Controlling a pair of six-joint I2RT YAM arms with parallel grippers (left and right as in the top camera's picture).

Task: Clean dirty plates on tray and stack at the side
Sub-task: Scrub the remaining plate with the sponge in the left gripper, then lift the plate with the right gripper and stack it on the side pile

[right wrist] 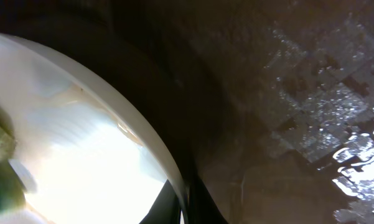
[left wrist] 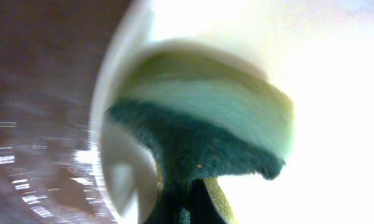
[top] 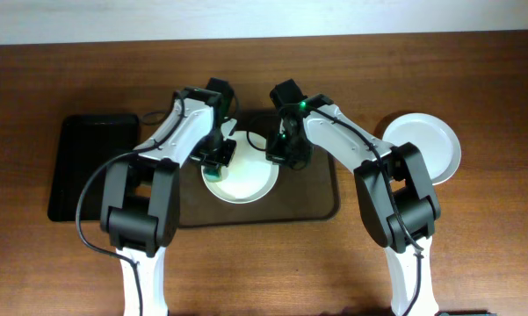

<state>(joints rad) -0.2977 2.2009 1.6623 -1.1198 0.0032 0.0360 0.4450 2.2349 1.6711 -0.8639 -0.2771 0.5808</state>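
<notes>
A white plate (top: 246, 183) lies on the brown-grey tray (top: 321, 204). My left gripper (top: 218, 158) is shut on a green-and-yellow sponge (left wrist: 199, 124) and presses it onto the plate's left part (left wrist: 336, 93). My right gripper (top: 283, 151) is shut on the plate's right rim; in the right wrist view the rim (right wrist: 143, 140) runs down between the fingertips (right wrist: 185, 208). Another white plate (top: 426, 145) lies on the table at the right, with a second rim seeming to show under it. I see no pale blue-green plate as such.
A smaller black tray (top: 92, 167) lies on the wooden table at the left. Both arms reach over the tray's far half. The tray's brown surface shows in both wrist views (left wrist: 37, 124) (right wrist: 286, 124).
</notes>
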